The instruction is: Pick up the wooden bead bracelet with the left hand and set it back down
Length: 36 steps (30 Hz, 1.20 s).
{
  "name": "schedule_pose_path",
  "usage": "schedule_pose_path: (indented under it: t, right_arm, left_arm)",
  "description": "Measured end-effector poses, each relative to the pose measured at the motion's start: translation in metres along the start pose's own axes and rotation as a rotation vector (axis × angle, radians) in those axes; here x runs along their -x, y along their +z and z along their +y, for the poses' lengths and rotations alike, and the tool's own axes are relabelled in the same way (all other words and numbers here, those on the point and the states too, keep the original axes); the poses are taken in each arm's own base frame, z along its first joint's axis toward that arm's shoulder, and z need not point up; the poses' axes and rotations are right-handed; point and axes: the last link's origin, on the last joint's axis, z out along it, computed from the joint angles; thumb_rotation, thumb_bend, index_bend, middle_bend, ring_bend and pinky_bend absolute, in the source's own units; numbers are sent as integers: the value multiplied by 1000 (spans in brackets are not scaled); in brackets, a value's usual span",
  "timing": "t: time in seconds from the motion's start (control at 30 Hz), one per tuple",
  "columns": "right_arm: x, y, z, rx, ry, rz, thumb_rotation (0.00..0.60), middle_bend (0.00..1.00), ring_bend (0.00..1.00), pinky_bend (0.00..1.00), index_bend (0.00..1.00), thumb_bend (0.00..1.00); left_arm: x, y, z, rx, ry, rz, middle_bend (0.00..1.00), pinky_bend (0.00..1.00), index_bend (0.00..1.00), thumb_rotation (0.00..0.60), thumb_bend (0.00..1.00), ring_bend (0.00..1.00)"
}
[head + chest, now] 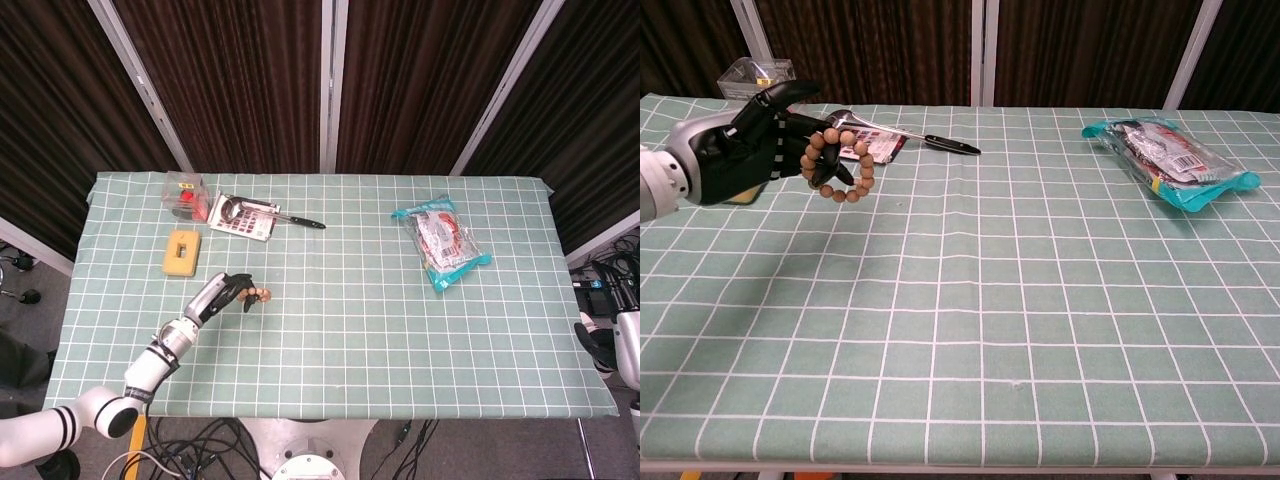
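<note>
Your left hand point(735, 150) has the wooden bead bracelet point(837, 165) hooked on its fingertips only, loop dangling in the air above the desk point(1040, 300), over the left half of the checked cloth. That's a thin hold: thumb is up and away, the rest of the fingers look half uncurled, so any wrist roll or quick descent could let the beads slide off early. If it drops from this height, expect it to bounce or roll, possibly toward the calculator point(243, 215) and the ladle point(940, 141) just behind. Other risk: fingers snagging inside the loop on release and dragging it. Lower slowly until the beads touch the cloth, then let go. Right hand point(628, 345) is off the right end of the desk, mostly out of frame; can't tell its state.
</note>
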Motion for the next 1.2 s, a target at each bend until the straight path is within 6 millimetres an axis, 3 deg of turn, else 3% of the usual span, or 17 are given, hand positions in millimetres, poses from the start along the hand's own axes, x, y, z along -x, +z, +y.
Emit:
schedule_pose_path:
  t: [0.4,0.5,0.67,0.87,1.07,1.2]
  right_arm:
    - [-9,1,6,30,-11,17,600,164,0,0,99,146]
    - [-8,1,6,33,-9,8,600,163,0,0,99,147]
    - [-5,2,6,36,-3,-5,600,163,0,0,99,146]
    - [-5,2,6,37,-1,-4,600,164,0,0,99,146]
    - [-5,2,6,36,0,-5,600,164,0,0,99,146]
    - [-3,1,6,41,4,-8,600,164,0,0,99,146]
  left_arm:
    - [5,3,-5,-46,-2,-19,754,118,658,90,350,438]
    - [4,5,-6,-51,-7,-22,753,117,658,155,351,437]
    - [4,6,-7,-56,-10,-22,752,112,654,313,353,438]
    - [3,7,-8,-59,-15,-20,751,112,654,404,367,438]
    - [3,8,-9,-66,-33,-9,757,117,658,442,369,444]
    - [3,8,-10,-69,-47,1,767,118,665,349,369,450]
